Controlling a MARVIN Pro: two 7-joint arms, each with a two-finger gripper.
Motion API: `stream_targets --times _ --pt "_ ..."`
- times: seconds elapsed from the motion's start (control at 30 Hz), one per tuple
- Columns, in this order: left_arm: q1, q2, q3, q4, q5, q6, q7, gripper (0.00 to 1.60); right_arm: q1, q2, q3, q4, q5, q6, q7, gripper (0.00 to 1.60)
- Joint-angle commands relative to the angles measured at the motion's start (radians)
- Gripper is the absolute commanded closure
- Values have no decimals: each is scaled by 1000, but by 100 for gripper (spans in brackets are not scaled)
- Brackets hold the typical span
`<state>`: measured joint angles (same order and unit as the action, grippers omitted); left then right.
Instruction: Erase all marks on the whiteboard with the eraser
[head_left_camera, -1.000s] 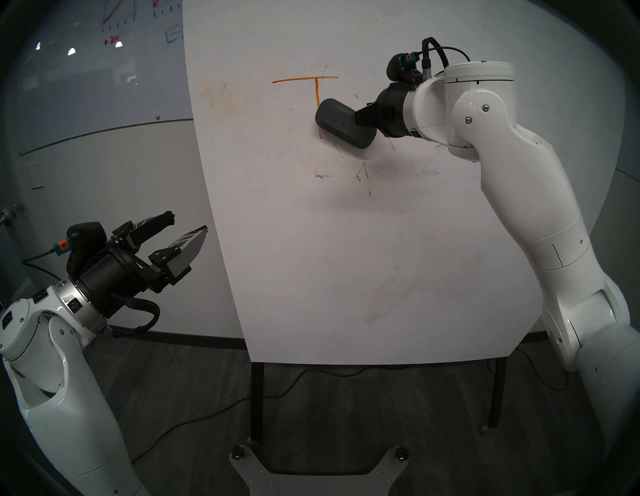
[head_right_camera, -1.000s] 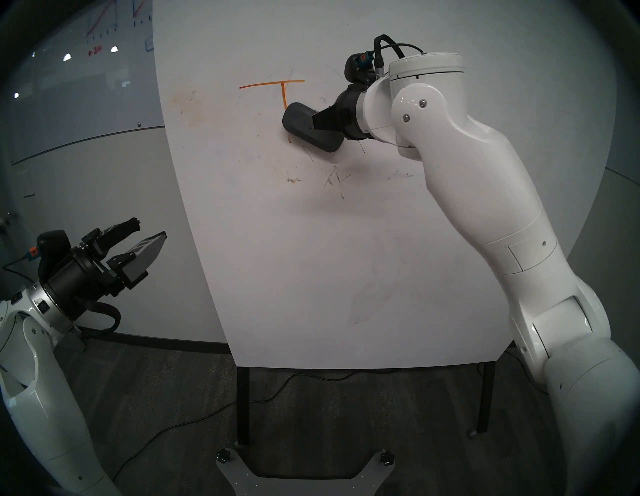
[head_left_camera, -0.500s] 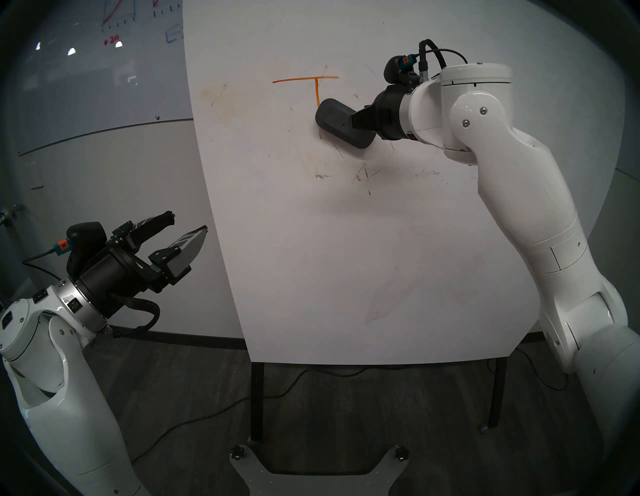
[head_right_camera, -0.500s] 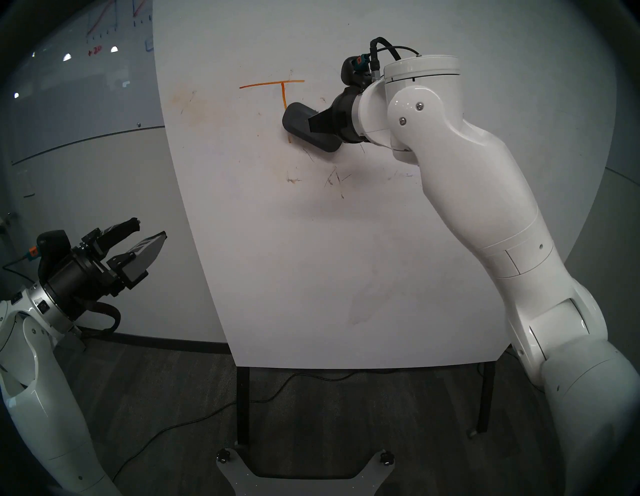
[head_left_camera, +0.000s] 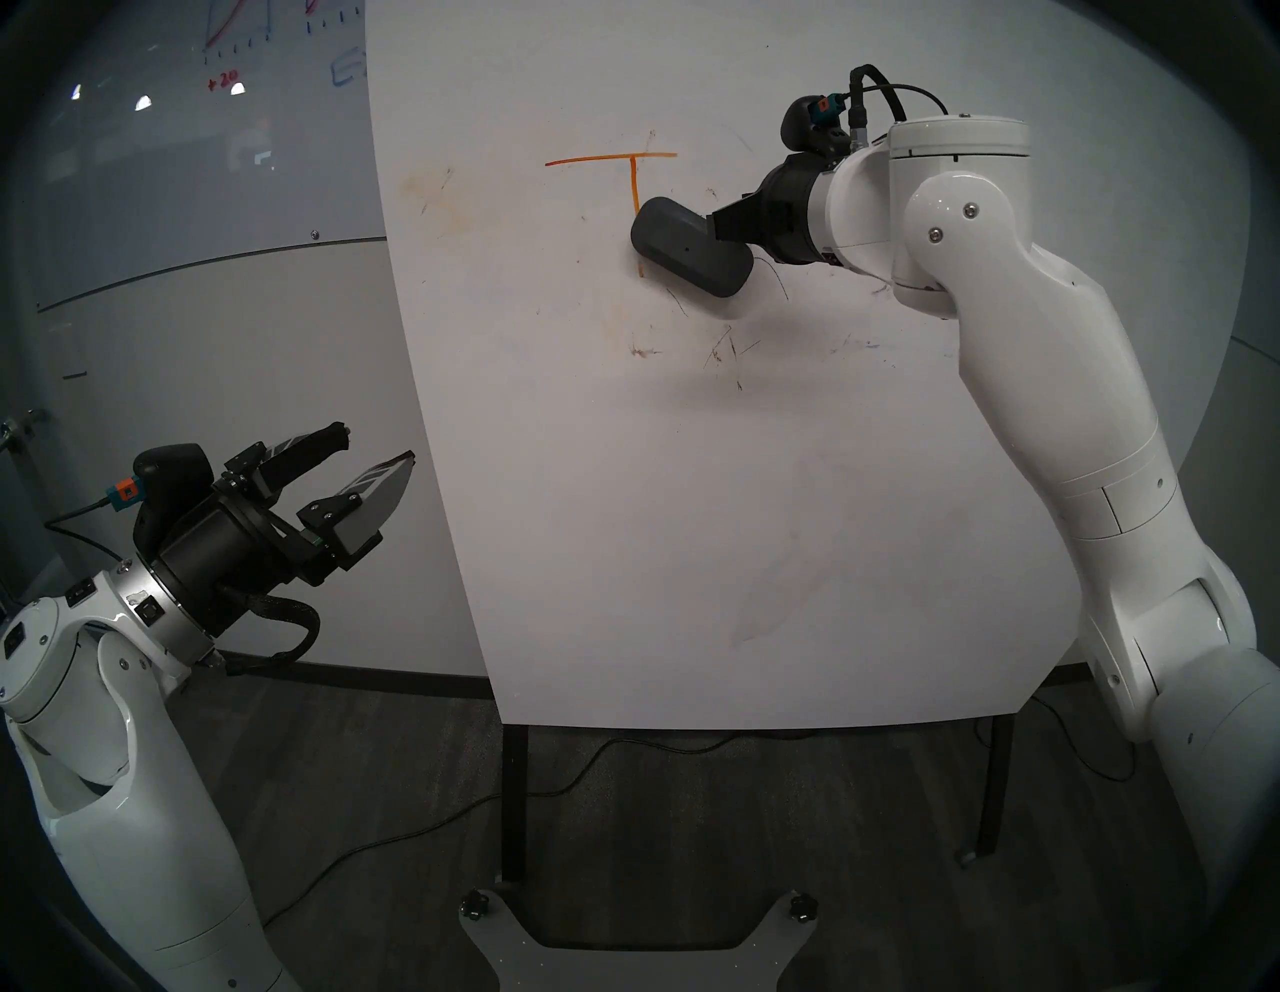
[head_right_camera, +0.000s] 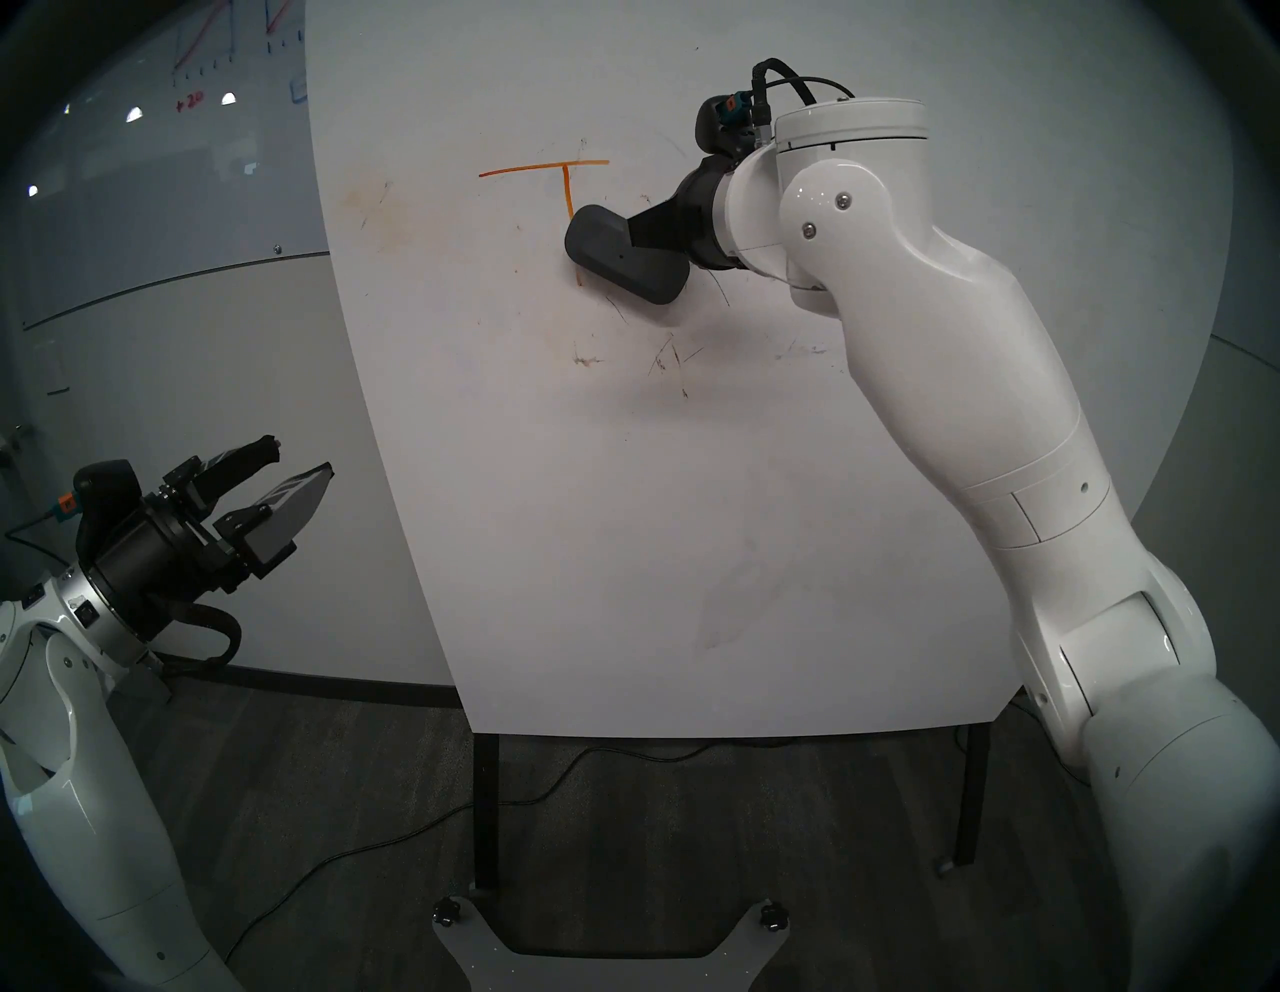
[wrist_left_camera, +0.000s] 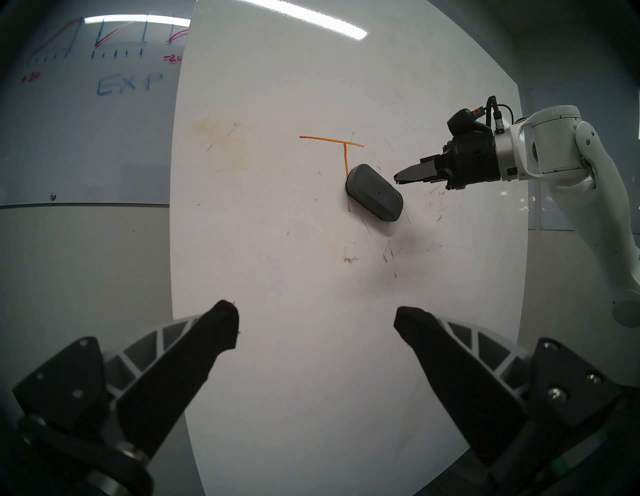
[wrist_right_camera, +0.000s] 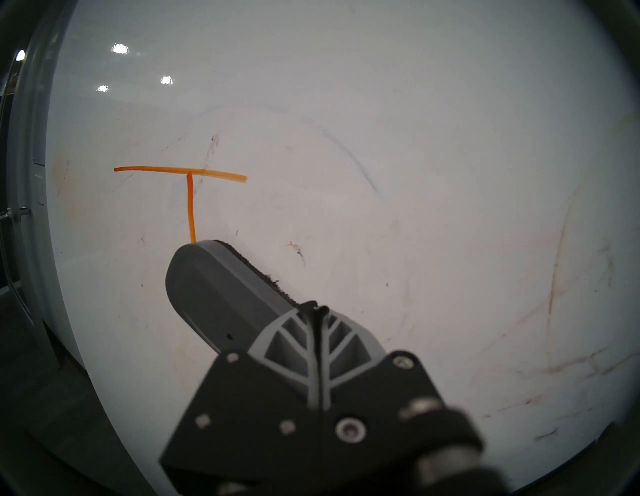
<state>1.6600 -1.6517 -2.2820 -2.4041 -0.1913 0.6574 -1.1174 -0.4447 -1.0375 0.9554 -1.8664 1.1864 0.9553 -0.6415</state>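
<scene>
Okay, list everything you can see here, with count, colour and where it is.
whiteboard: one, white, upright on dark legs, centre.
orange T: one, orange, upper board; its stem runs behind the eraser.
dark scribbles: several, dark and thin, below the eraser.
orange smudges: a few, pale, upper left of the board.
eraser: one, dark grey, flat on the board over the T's stem.
glass board: one, greyish with red and blue graphs, behind on the left.
cables: a few, black, on the floor.
left tool: one, black, open and empty, left of the board.
right tool: one, black, shut, tips at the eraser's upper right end; contact unclear.
</scene>
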Motion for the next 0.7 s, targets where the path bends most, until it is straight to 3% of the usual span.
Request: stream_targets --times 0.0,0.67 --pt "0 1 1 -12 -3 0 1 0 28 -9 -6 19 -11 5 -2 160" --pt "0 1 1 -12 -3 0 1 0 30 -44 -10 60 39 5 -42 160"
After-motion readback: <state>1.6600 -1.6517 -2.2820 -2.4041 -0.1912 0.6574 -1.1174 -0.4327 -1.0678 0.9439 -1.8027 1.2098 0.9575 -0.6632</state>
